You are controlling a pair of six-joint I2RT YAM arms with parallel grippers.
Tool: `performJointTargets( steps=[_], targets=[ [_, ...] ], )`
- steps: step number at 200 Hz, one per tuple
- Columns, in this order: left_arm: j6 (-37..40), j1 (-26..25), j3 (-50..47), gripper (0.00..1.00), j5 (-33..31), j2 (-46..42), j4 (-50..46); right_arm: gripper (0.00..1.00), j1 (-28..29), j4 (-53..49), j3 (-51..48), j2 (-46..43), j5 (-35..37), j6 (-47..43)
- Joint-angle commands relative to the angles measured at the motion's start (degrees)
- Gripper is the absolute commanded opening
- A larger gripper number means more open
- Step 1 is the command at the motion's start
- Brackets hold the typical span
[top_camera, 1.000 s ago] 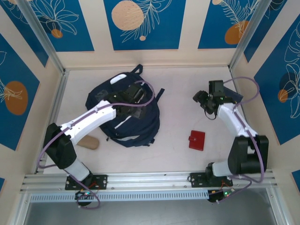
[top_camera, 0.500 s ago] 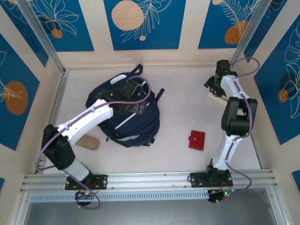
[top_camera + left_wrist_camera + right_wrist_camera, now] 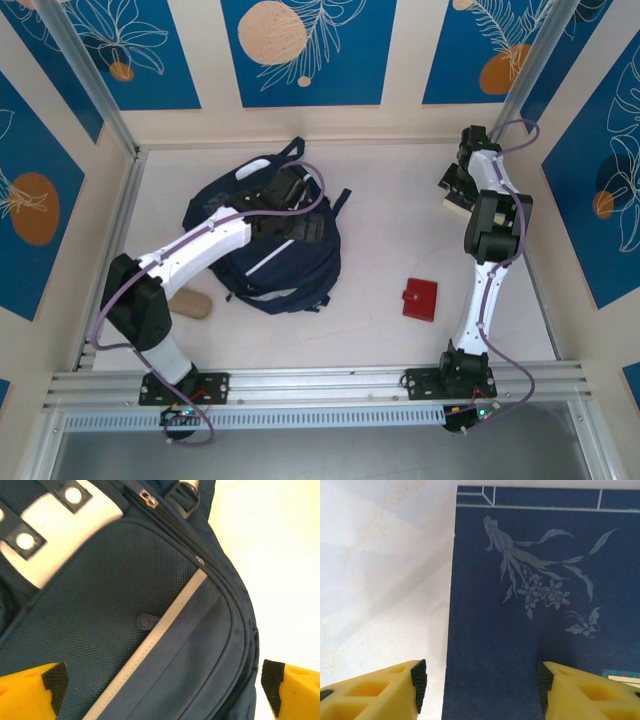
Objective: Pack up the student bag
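**Student bag and surroundings.** The student bag (image 3: 262, 250) lies flat on the left-centre of the table (image 3: 385, 245), front face up, with its straps towards the far wall. It is dark navy with a thin pale stripe (image 3: 161, 630) crossing the front and a white-grey patch (image 3: 47, 537) beside the mesh pocket.

From the left wrist I see the left gripper (image 3: 162, 682) hanging directly above that mesh pocket. Its jaws are spread wide, one yellow finger (image 3: 30, 692) at each side of the view, and nothing is between them but the bag's fabric below.

To the right of the bag, nearer my side, a small red wallet (image 3: 420, 298) lies on bare table. A tan oblong object (image 3: 189, 303) lies by the left arm, just off the bag's near left edge.

At the far right, the right gripper (image 3: 452, 188) hovers over a flat navy booklet (image 3: 535, 605) printed with a pale floral design. Its jaws stand apart, straddling the booklet's left edge and pinching nothing.
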Motion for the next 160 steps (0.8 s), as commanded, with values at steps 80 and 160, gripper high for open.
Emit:
performJointTargets(
  steps=[80, 160],
  targets=[
    [-1.5, 0.5, 1.8, 1.0, 2.7, 1.1, -0.5, 0.45, 1.1, -9.1, 5.6, 4.4, 0.7, -3.0],
    [-1.1, 0.5, 1.5, 1.0, 2.8, 0.7, -0.8, 0.39, 2.1, -12.9, 6.6, 4.6, -6.3, -6.4]
  ],
)
